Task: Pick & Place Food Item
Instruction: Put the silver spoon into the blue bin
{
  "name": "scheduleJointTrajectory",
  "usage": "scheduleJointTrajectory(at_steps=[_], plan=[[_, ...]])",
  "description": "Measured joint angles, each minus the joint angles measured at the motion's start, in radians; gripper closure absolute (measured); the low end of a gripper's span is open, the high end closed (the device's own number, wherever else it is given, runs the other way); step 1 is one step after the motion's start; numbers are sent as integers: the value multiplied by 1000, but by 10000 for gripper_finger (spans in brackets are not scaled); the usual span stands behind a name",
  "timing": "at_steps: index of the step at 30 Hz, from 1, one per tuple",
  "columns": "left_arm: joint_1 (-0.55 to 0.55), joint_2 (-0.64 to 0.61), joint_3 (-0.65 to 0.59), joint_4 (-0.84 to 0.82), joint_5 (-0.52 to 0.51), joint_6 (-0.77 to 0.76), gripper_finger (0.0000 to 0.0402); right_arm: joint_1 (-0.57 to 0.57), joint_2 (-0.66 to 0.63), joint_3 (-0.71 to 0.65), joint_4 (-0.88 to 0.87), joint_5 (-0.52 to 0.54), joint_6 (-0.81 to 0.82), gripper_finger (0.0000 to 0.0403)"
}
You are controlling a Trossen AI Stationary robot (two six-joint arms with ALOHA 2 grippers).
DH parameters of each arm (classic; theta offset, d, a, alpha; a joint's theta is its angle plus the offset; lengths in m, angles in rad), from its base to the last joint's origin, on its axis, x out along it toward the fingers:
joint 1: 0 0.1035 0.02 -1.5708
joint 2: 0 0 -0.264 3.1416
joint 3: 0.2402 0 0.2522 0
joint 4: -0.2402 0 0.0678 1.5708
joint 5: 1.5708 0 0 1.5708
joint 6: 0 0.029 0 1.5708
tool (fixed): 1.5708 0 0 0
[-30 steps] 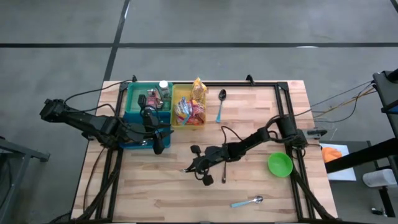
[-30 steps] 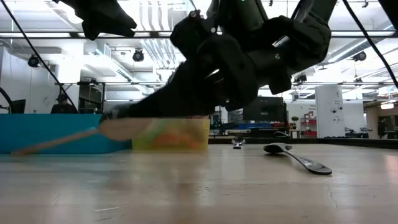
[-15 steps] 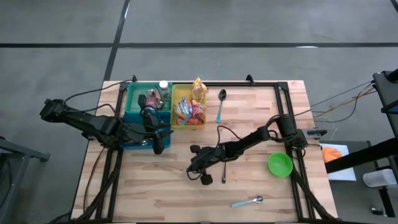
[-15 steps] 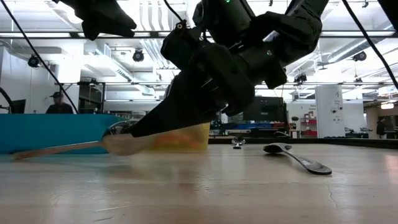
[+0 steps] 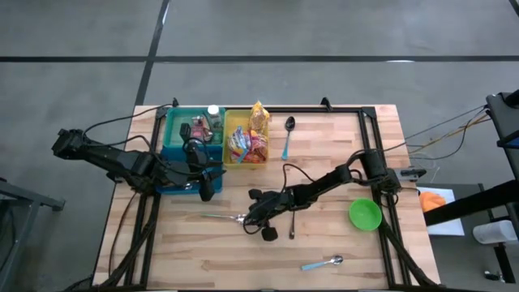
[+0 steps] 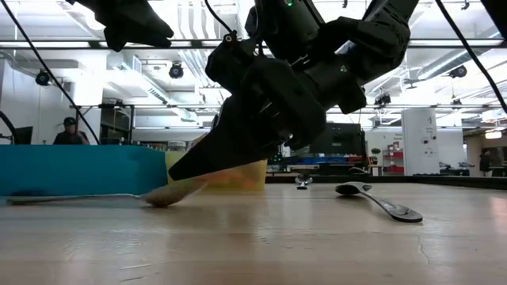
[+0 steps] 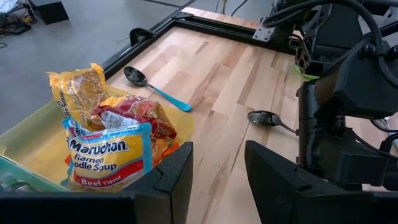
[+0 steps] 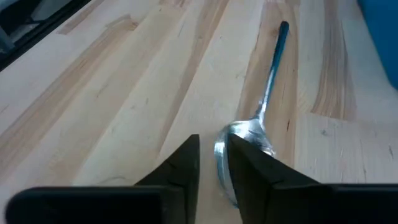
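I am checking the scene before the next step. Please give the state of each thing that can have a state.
right gripper: low at the table, jaws slightly apart around the spoon bowl
silver spoon: flat on the table
left gripper: open, empty
yellow bin: holds food packets
green bowl: upright, empty

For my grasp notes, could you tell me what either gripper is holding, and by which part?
Left gripper: nothing. The right gripper has its jaws around the bowl of the spoon; it lies flat, so a grip cannot be told.
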Motion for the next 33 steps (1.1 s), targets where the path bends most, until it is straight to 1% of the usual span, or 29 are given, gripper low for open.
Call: scheduleJointTrajectory(at_steps=[8, 13, 18, 22, 25, 30, 33], plan=[[0, 0, 0, 0, 0, 0, 256, 0, 0, 0, 1, 1, -3, 285], [0, 0, 0, 0, 0, 0, 256, 0, -26, 0, 2, 1, 7, 262], [0, 0, 0, 0, 0, 0, 256, -3, -72, -4, 9, 7, 27, 256], [0, 0, 0, 0, 0, 0, 256, -6, -134, -41, 30, 51, 21, 256], [0, 0, 0, -1, 0, 0, 256, -6, -190, -117, 114, 58, -9, 256], [0, 0, 0, -5, 0, 0, 256, -10, -281, -298, 407, 61, -11, 256], [0, 0, 0, -6, 0, 0, 256, -12, -334, -411, 550, 113, -19, 256]])
